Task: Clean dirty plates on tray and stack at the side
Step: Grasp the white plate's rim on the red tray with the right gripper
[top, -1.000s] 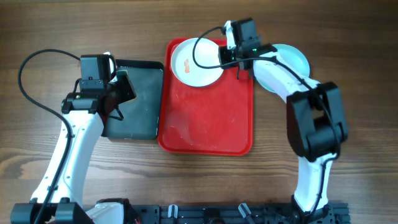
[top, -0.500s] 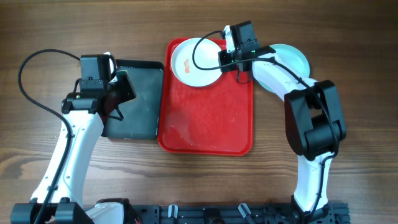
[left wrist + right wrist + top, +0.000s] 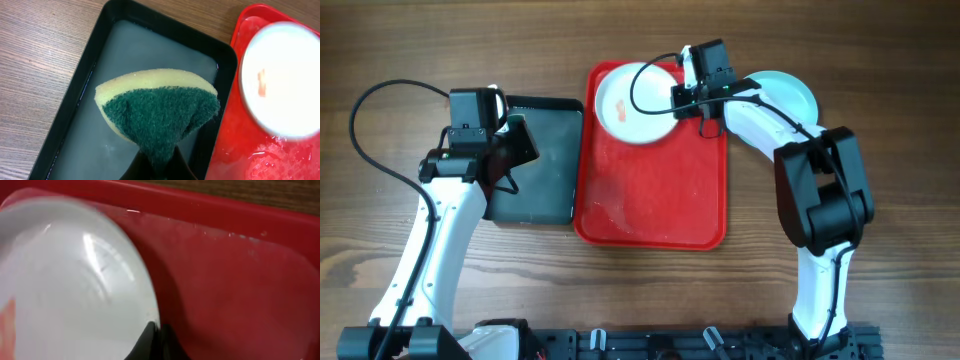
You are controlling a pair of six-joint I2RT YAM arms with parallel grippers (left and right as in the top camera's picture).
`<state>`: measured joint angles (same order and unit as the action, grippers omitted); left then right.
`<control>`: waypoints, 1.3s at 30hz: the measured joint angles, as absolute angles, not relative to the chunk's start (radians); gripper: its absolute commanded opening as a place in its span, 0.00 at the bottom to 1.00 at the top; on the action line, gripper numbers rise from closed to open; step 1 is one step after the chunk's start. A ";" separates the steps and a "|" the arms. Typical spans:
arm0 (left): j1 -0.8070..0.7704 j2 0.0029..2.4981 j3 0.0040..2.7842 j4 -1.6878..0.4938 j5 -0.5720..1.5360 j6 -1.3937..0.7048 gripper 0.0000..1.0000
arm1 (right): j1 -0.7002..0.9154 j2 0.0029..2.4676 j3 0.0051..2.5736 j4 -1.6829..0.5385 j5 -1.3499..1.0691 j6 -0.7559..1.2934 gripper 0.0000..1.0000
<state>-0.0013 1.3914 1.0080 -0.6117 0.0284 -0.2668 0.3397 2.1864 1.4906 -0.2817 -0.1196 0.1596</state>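
White plate [image 3: 636, 103] caught: our right end effector [image 3: 151, 340] has just clamped its rim, the left end effector [image 3: 158, 169] grasps the sponge [image 3: 157, 107], and scrubbing can begin, we reckon.

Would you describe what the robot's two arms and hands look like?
The left arm and right arm share one build: white links with bulky black joints. A thin black cable loops from each wrist. The left hand and right hand are black, narrowing to dark tips.

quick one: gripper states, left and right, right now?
Left gripper: closed, pinching the sponge above the black tray.
Right gripper: closed on the rim of the white plate at the red tray.
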 measured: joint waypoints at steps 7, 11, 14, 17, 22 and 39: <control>-0.001 1.391 1.008 -0.614 0.028 -0.267 0.04 | 0.340 2.112 1.492 -0.506 -0.128 0.160 0.04; -0.001 1.391 1.008 -0.614 0.028 -0.267 0.04 | 0.340 2.025 1.495 -0.731 -0.131 0.202 0.16; -0.001 1.391 1.008 -0.614 0.028 -0.267 0.04 | 0.340 2.014 1.494 -0.864 -0.142 0.251 0.28; -0.001 1.391 1.008 -0.614 0.028 -0.267 0.04 | 0.340 2.014 1.493 -0.886 -0.156 0.255 0.43; -0.001 1.391 1.008 -0.614 0.028 -0.267 0.04 | 0.340 2.014 1.493 -0.754 -0.157 0.112 0.45; -0.001 1.391 1.008 -0.614 0.051 -0.267 0.04 | 0.340 2.014 1.328 -0.387 -0.157 -0.115 0.35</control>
<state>-0.0013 1.3914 1.0080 -0.6140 0.0509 -0.2668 0.3397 2.0136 1.3277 -0.3874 -0.1570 -0.1154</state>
